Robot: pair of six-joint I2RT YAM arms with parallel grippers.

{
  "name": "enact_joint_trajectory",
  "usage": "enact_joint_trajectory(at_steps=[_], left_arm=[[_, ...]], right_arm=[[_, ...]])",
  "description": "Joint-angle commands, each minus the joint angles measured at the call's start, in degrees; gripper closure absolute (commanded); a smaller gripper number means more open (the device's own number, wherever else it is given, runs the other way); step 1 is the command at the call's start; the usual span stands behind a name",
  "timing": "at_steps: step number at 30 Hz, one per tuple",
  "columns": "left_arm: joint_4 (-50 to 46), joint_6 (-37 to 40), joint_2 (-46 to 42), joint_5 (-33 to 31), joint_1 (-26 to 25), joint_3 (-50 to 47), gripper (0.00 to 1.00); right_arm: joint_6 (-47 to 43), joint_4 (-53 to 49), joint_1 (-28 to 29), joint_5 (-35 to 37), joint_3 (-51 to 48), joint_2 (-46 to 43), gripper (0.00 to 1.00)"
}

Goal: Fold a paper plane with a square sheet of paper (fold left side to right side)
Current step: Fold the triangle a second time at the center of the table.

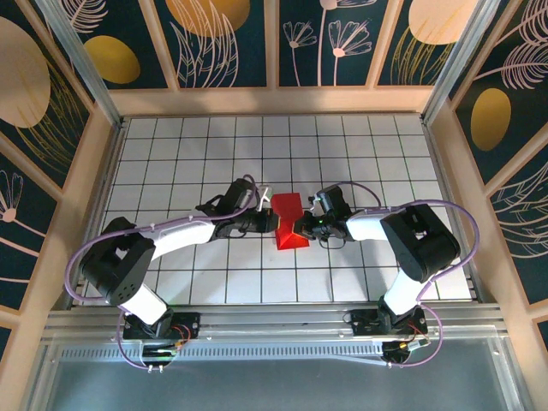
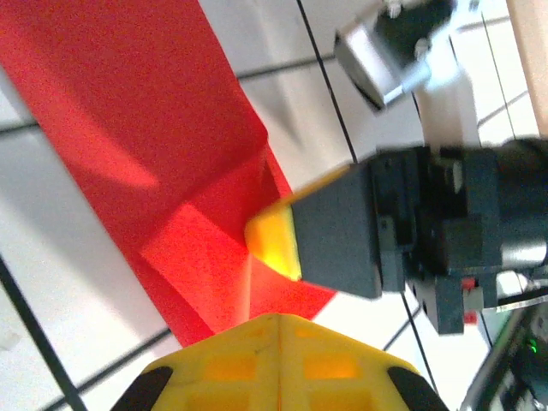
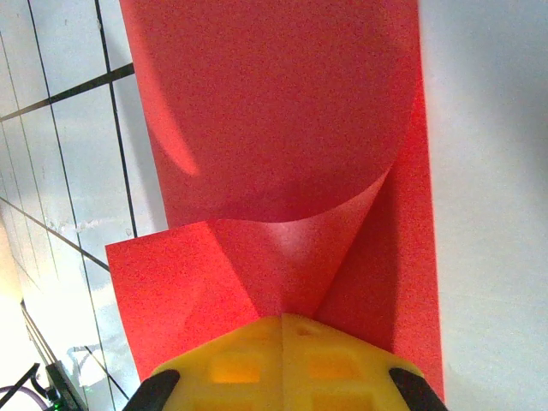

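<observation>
The square sheet of paper (image 1: 289, 224) is bright red and lies mid-table as a narrow creased shape, partly lifted. My left gripper (image 1: 267, 219) is above its left edge. In the left wrist view the yellow fingertips (image 2: 278, 324) are shut, and a raised crease of the paper (image 2: 128, 128) runs down towards them. My right gripper (image 1: 306, 225) is at the sheet's right edge, and its yellow fingertip (image 2: 274, 244) rests on the red paper. In the right wrist view its tips (image 3: 282, 318) are shut on the paper (image 3: 274, 128), which curls up and narrows into them.
The white grid-tiled table (image 1: 214, 145) stretches around the sheet. Wooden rails (image 1: 274, 101) and patterned panels wall in the back and sides. The arm bases (image 1: 158, 325) and cables sit along the near edge.
</observation>
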Motion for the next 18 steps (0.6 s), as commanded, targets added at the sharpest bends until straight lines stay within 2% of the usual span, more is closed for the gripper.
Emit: enact_joint_trajectory(at_steps=[1, 8, 12, 18], left_arm=[[6.0, -6.3, 1.2, 9.0, -0.1, -1.8, 0.95], [6.3, -5.9, 6.3, 11.5, -1.6, 0.9, 0.96], [5.2, -4.7, 8.9, 9.0, -2.2, 1.6, 0.98], [4.8, -3.6, 11.6, 8.7, -2.3, 1.7, 0.98]], right_arm=[[-0.9, -2.8, 0.5, 2.1, -0.5, 1.2, 1.0], [-1.1, -3.4, 0.5, 2.3, -0.3, 1.5, 1.0], [-1.2, -3.7, 0.5, 2.5, -0.3, 1.4, 1.0], [-1.6, -4.3, 0.5, 2.6, -0.3, 1.6, 1.0]])
